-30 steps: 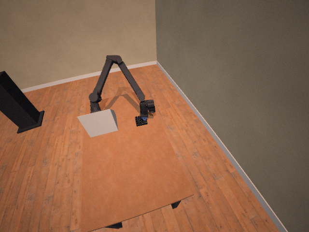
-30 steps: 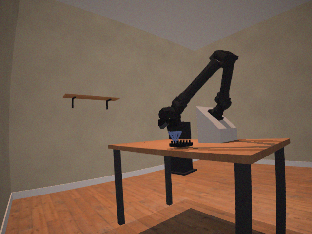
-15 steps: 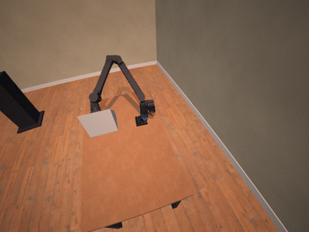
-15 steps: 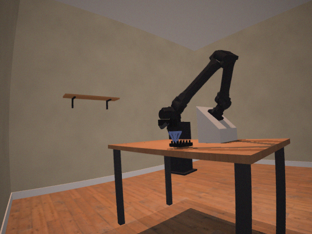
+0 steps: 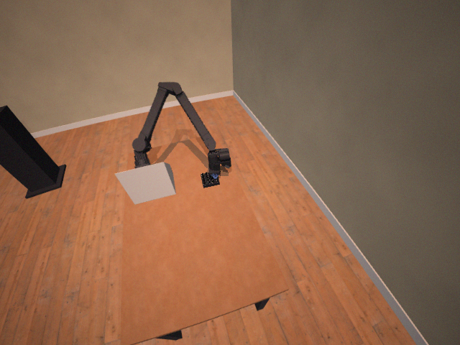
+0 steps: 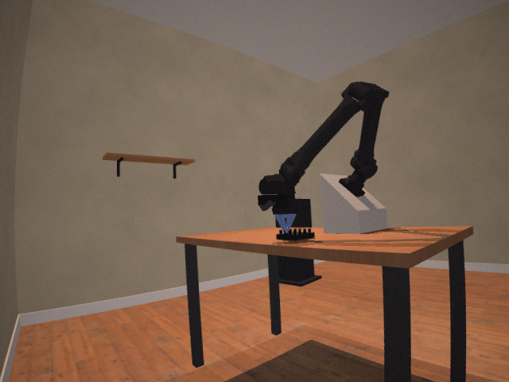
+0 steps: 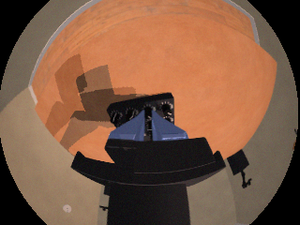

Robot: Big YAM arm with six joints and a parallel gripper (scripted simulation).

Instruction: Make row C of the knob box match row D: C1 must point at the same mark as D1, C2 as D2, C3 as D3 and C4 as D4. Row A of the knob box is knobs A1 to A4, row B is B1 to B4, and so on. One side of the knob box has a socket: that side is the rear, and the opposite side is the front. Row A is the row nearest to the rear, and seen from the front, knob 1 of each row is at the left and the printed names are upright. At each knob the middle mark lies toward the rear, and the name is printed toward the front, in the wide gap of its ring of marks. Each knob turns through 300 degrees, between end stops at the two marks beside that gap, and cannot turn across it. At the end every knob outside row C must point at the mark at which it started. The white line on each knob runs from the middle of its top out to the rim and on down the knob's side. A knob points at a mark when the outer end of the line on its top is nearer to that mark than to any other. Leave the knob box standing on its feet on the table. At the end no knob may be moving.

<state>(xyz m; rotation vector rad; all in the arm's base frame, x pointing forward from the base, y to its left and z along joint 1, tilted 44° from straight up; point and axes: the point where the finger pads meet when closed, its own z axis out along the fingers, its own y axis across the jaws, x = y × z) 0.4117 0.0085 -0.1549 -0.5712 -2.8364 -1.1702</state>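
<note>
While one arm [image 5: 192,118] [image 6: 328,127] bends over the tabletop [image 5: 200,241] [image 6: 230,237] [image 7: 211,70], its single end effector [image 5: 215,175] [image 6: 286,231] [image 7: 148,113] has two blue fingers nearly together at one knob box [image 5: 210,182] [image 6: 295,236] [image 7: 141,100]; I can't tell whether they grip a knob. One pale block [image 5: 146,183] [image 6: 343,213] stands right of the box. Four legs, a plank floor [image 5: 67,241] [image 6: 123,349], and one shelf [image 6: 148,158] on the left wall.

Knob box [image 5: 210,184] [image 6: 295,235] [image 7: 170,97]: black, low, rectangular, set level on the table. Upper face carries short black knobs in rows, ringed by white marks. In the wrist view the far row shows four knobs; nearer ones are partly hidden. Individual pointing directions: too small to read.
</note>
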